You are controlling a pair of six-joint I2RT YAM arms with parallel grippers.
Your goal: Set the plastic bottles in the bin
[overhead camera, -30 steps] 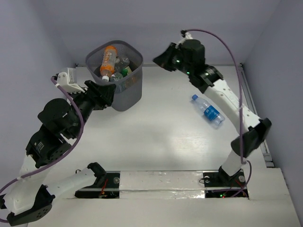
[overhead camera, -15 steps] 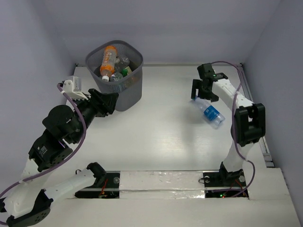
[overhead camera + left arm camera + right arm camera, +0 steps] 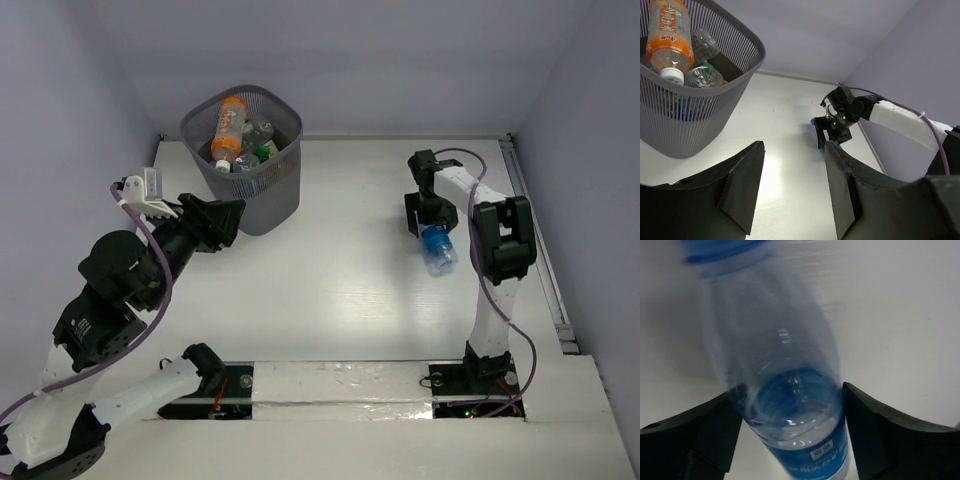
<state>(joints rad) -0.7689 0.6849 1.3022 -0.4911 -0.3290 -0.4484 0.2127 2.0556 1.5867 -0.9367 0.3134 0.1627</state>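
A clear plastic bottle (image 3: 438, 250) with a blue label is tilted up from the white table at the right. My right gripper (image 3: 430, 230) comes down over its upper half, and in the right wrist view its two fingers press against both sides of the bottle (image 3: 790, 410), which is blurred. The dark grey mesh bin (image 3: 268, 196) stands at the back left, holding an orange bottle (image 3: 229, 128) and other clear ones. My left gripper (image 3: 232, 212) hovers open beside the bin's near left wall, with nothing between its fingers (image 3: 742, 190).
The table's back wall runs just behind the bin (image 3: 695, 125). A rail borders the table's right edge (image 3: 535, 230), close to the right arm. White bare table lies between the bin and the blue-labelled bottle.
The right arm swung down from near the bin to the blue-labelled bottle; its jaws opened wide, then closed around it. The bottle turned from slanted to nearly upright in view. The left gripper shifted slightly.
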